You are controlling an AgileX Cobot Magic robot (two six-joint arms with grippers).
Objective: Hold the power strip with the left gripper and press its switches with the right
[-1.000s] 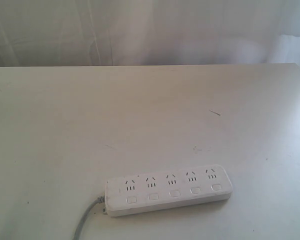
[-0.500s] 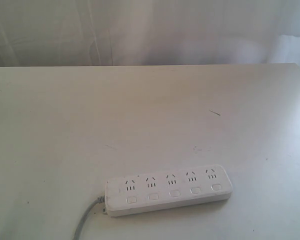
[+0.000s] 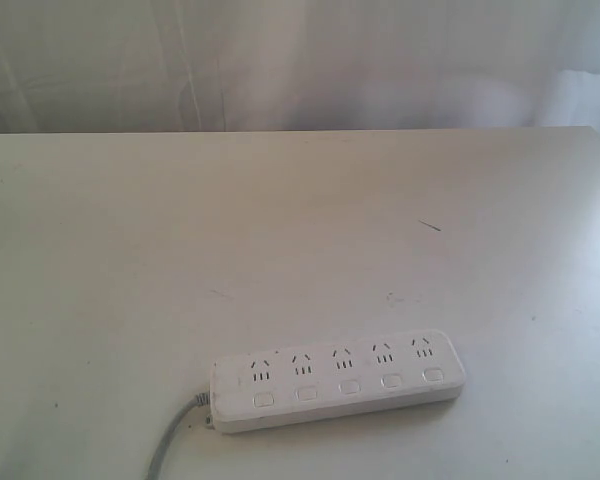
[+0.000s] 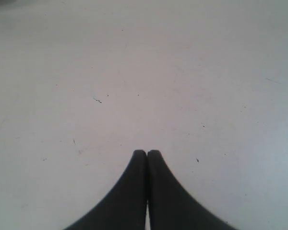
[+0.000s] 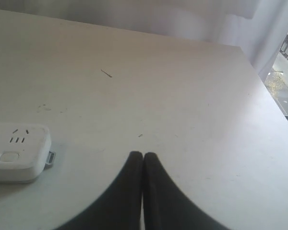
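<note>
The left gripper [image 4: 147, 153] is clenched, its two black fingers pressed together tip to tip with nothing between them. It hangs over speckled white table [image 4: 144, 72]. The power strip does not show in its wrist view, so where it stands from the strip cannot be told.

The right gripper [image 5: 143, 155] is likewise clenched and empty, its dark fingers meeting at the tips. It is near one rounded end of the power strip [image 5: 17, 151] but apart from it, with bare tabletop between them. A small grey tab [image 5: 50, 157] juts from that end.

In the exterior view the power strip lies flat on the table, its sockets facing up. The five switches [image 3: 349, 386] run in a row along its near edge, one below each socket. The grey cord [image 3: 175, 440] leaves the strip's left end and trails toward the near edge. A thin dark sliver [image 3: 430, 225] lies well beyond the strip. A white curtain [image 3: 280, 60] hangs behind the table's far edge.
</note>
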